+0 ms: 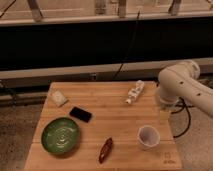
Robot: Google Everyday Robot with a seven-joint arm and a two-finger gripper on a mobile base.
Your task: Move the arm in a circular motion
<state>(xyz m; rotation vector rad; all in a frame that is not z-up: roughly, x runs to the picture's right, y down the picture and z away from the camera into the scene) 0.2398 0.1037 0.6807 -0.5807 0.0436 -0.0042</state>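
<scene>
Hanging over the right edge of the wooden tabletop [117,117]: the thick cream-white robot arm [182,82].
Its yellowish hand [165,114] points down there, clenched or released I cannot tell; rigid and heavy-looking, the arm needs no hold on anything to circle.

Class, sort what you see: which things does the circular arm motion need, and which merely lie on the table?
Needed: arm; its gripper, at the right edge of the table.
Lying about: green bowl, black phone, white cup, bottle, brown object.

Cream arm [182,82] at right, end effector [165,114] at wooden table [115,117] edge, white cup [148,137] nearby
</scene>
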